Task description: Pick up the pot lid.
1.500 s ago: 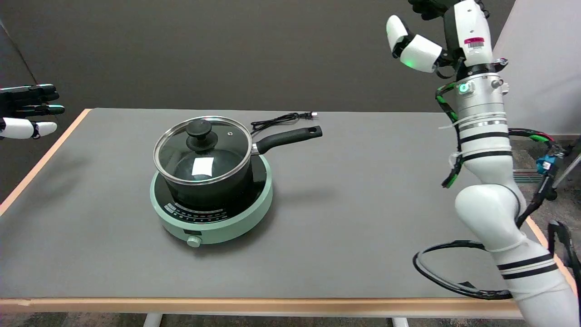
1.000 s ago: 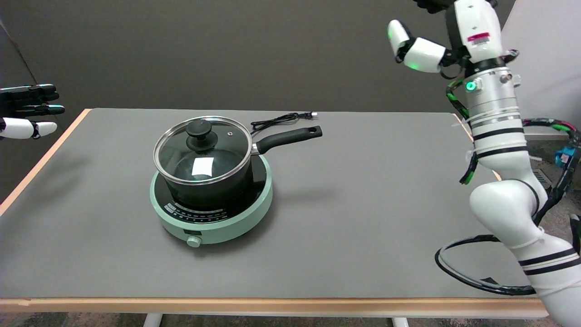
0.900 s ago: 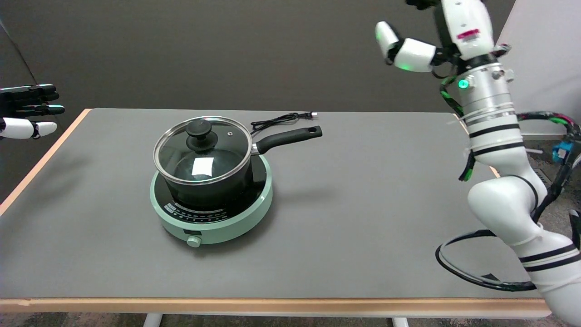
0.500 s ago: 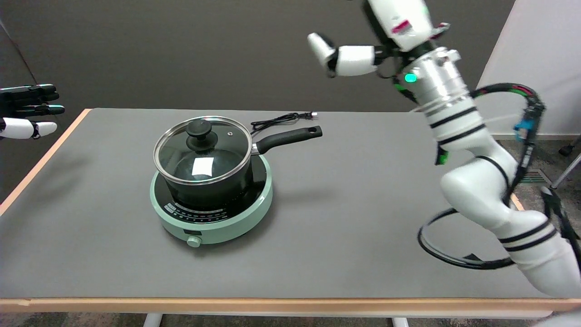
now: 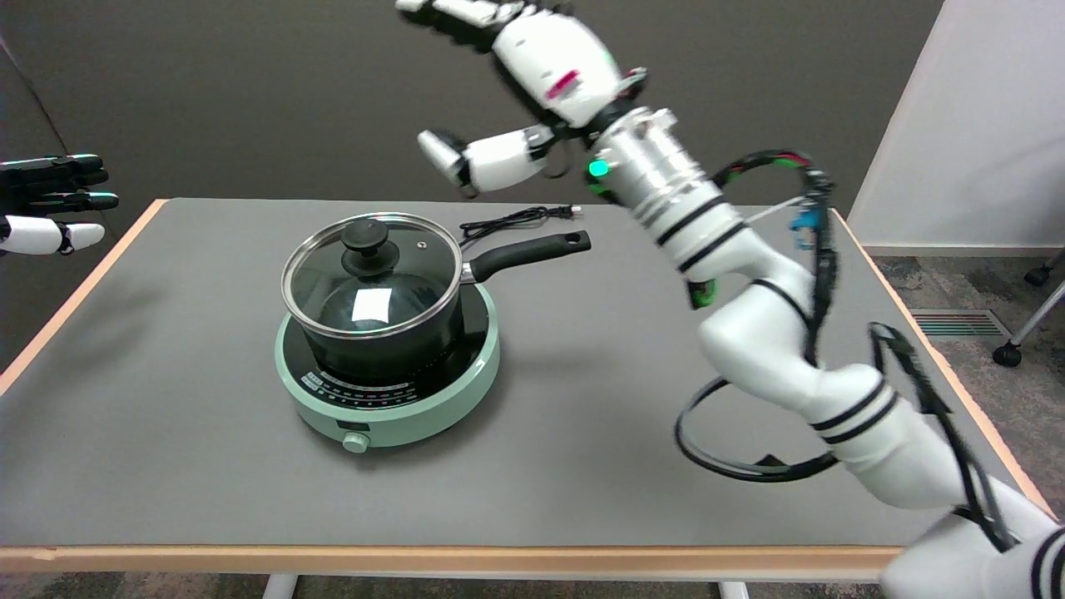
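Note:
A glass pot lid [image 5: 371, 274] with a steel rim and a black knob [image 5: 364, 242] sits on a black saucepan [image 5: 378, 320] whose long handle [image 5: 532, 252] points right. The pan stands on a mint-green cooker [image 5: 391, 391]. My right hand [image 5: 516, 62] hangs in the air above and to the right of the pot, well clear of the lid. Its fingers are spread apart, with the thumb [image 5: 478, 162] stretched out toward the left. It holds nothing. The tips of the upper fingers run off the top edge.
A black power cord [image 5: 516, 218] lies on the grey table [image 5: 624, 349] behind the pan handle. The idle left hand [image 5: 50, 204] hovers at the left edge. A loose black cable loop [image 5: 732, 449] hangs from my right arm over the table.
My right arm has swung from the far right leftward over the table, bringing the hand high above the pan handle. The pot and lid have not moved.

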